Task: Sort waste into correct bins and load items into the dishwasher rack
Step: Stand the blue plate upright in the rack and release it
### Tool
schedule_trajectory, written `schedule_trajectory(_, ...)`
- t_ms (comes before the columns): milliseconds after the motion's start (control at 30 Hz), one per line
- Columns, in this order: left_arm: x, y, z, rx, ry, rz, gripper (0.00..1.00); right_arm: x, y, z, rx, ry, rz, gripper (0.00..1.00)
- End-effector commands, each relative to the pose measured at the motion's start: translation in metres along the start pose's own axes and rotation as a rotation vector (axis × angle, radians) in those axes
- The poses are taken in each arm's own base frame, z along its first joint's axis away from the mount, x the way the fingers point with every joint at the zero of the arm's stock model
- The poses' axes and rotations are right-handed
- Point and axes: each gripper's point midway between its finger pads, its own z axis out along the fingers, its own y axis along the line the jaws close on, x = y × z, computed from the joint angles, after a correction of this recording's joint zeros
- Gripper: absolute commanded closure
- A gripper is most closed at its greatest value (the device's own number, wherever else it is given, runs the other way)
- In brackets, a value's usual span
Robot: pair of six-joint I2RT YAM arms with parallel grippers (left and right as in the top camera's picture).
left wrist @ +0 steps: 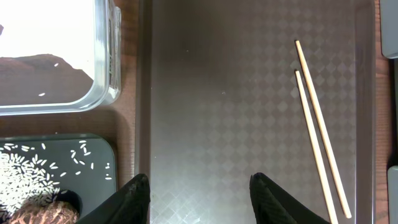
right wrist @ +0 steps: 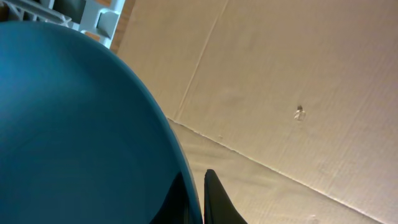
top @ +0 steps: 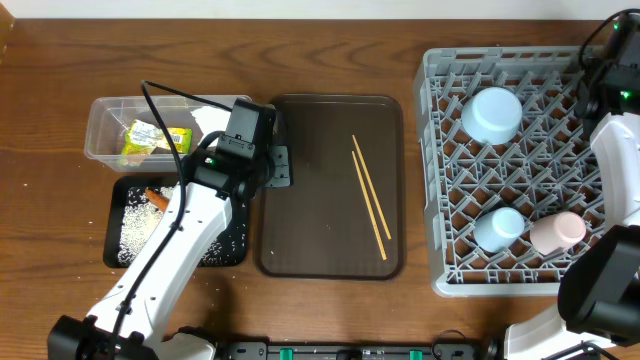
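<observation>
My left gripper (top: pixel 275 165), nearest the overhead lens, hangs over the 9 o'clock edge of the brown serving tray (top: pixel 300 250), jaws half spread, empty. At its 9 o'clock the clear tub (top: pixel 100 140) holds the snack wrapper (top: pixel 150 140) and napkin (top: pixel 210 120). At 7 o'clock the black tray (top: pixel 115 250) holds rice (top: pixel 140 225) and carrot (top: pixel 157 198). The chopsticks (top: pixel 370 195) lie on the serving tray, toward 3 o'clock. In the dishwasher rack (top: pixel 440 200), the bowl (top: pixel 493 113) is at 11 o'clock, and the light-blue cup (top: pixel 498 228) and pink cup (top: pixel 557 232) are near 6. My right gripper (right wrist: pixel 200 193) pinches the blue plate (right wrist: pixel 74 124) at its rim.
</observation>
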Motion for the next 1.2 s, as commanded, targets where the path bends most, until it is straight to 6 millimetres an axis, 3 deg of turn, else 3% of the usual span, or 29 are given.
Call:
schedule_trajectory(0, -0.003, 0.002, -0.002, -0.012, -0.007, 0.008, 0.47, 0.004, -0.001, 0.002, 0.002, 0.023, -0.078, 0.99)
schedule_trajectory(167, -0.003, 0.002, -0.002, -0.012, -0.007, 0.008, 0.47, 0.003, 0.006, 0.003, -0.011, 0.019, -0.099, 0.99)
schedule_trajectory(400, -0.002, 0.002, -0.002, -0.014, -0.004, 0.008, 0.47, 0.009, 0.056, 0.016, -0.082, 0.036, -0.338, 0.99)
schedule_trajectory(500, -0.003, 0.002, -0.002, -0.013, -0.004, 0.008, 0.47, 0.005, 0.064, 0.017, -0.070, 0.030, -0.353, 0.99)
schedule_trajectory(867, -0.003, 0.002, -0.002, -0.013, -0.005, 0.008, 0.47, -0.008, 0.026, 0.012, 0.075, 0.016, -0.172, 0.99)
schedule_trajectory(1133, -0.003, 0.002, -0.002, -0.013, -0.004, 0.008, 0.47, -0.033, 0.026, -0.010, 0.101, -0.048, -0.137, 0.98)
schedule_trajectory(1167, -0.003, 0.002, -0.002, -0.013, -0.004, 0.008, 0.47, -0.035, 0.026, -0.012, 0.102, -0.054, -0.123, 0.94)
